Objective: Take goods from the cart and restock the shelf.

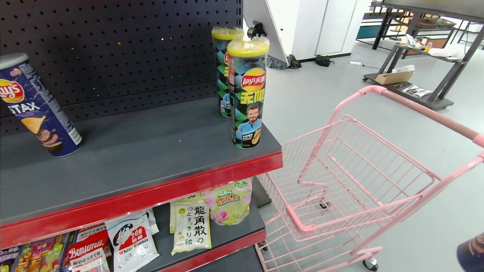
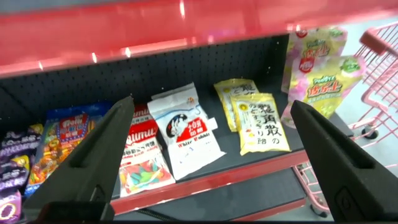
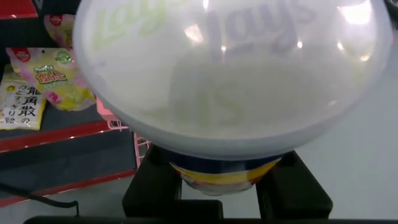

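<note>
A chips can with a clear plastic lid (image 3: pixel 230 74) sits right in front of the right wrist camera, and my right gripper (image 3: pixel 221 190) is shut on its body below the lid. In the head view the dark blue can (image 1: pixel 471 252) shows at the near right corner, beside the pink cart (image 1: pixel 363 177), whose basket holds nothing. My left gripper (image 2: pixel 211 109) hangs open with nothing between its fingers, in front of the lower shelf (image 2: pixel 249 177) under the red-edged upper shelf (image 1: pixel 151 151).
On the upper shelf a blue chips can (image 1: pixel 36 107) stands at the left and two green yellow-lidded cans (image 1: pixel 246 94) at the right end, with free board between. Snack bags (image 2: pixel 186 134) lie on the lower shelf. Tables stand far back right.
</note>
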`<state>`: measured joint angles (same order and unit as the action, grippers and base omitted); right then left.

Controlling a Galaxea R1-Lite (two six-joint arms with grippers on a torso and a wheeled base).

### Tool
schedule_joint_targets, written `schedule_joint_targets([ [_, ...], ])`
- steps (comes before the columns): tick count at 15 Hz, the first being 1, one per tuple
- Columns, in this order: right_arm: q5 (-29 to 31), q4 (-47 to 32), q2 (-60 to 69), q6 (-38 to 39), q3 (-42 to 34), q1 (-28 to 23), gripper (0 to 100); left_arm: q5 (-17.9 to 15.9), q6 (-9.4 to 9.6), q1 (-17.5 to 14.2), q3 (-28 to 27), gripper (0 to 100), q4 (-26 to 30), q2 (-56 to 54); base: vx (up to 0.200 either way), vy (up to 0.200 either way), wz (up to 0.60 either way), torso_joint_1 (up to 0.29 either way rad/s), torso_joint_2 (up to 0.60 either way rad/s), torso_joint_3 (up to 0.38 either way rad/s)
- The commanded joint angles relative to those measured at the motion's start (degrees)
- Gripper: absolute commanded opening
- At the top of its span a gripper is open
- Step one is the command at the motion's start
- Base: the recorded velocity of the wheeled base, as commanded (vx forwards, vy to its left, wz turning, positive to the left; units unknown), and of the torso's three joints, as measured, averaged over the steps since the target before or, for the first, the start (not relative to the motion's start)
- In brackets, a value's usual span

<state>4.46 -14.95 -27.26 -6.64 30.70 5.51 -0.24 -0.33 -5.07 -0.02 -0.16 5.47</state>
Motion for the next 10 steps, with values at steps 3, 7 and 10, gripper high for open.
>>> schedule_joint_targets([
  [3,0.1,0.0,-0.8,-0.1,0.3,0.0,0,0.0,-0.02,0.0,0.0,100,0.0,0.0,0.0,0.0,0.0,0.212,-0.6,-0.382],
  [7,0.0,0.1,-2.1,-0.7,2.1,0.3,0,0.0,-0.02,0.0,0.0,100,0.0,0.0,0.0,0.0,0.0,0.192,-0.47,-0.29],
  [10,0.1,0.1,-3.8,-1.5,3.1,0.3,0,0.0,-0.02,0.0,0.0,100,0.0,0.0,0.0,0.0,0.0,0.162,-0.39,-0.232],
])
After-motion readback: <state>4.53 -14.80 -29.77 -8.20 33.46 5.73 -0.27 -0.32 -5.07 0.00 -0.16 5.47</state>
